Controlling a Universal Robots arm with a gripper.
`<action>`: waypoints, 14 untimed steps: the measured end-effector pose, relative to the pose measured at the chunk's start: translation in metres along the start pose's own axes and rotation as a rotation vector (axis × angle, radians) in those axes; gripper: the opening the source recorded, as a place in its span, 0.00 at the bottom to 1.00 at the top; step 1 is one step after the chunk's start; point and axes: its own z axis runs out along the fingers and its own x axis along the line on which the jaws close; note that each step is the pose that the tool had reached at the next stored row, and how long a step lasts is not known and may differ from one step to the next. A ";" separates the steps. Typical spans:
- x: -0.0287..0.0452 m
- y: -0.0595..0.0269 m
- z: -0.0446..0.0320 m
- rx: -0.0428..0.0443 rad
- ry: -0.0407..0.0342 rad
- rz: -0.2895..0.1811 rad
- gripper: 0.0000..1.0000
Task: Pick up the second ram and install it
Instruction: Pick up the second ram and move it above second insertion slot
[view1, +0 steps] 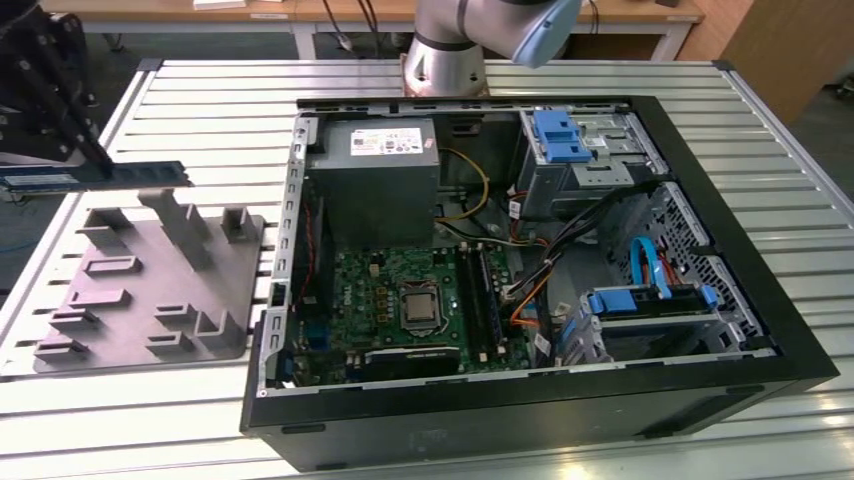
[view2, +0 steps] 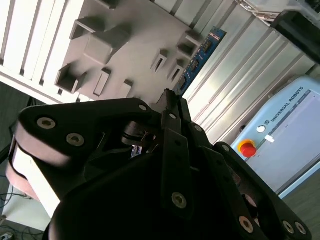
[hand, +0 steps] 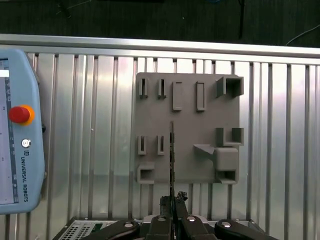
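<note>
Ram (view1: 147, 174) clamped in gripper (view1: 91, 168), held above tray (view1: 134, 300), at the exterior view's left of case (view1: 507, 415).
Board is judged light, stiff and fragile; its flat faces are pinched, and contacts are best left untouched. Open room is seen over the tray; near the slots (view1: 483, 295), room is narrowed by case walls and cables (view1: 587, 230).

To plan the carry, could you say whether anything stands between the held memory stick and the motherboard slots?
Yes: the slim dark memory stick, clamped in the gripper over the gray slotted tray, is outside the black computer case; the case's metal side wall stands between it and the motherboard slots.
</note>
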 end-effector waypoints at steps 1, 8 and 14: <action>0.0001 -0.0036 0.0000 -0.0004 0.0001 0.000 0.14; 0.0005 -0.0269 0.0005 -0.0024 0.0000 0.000 0.14; 0.0009 -0.0451 0.0010 -0.0039 0.0000 0.000 0.14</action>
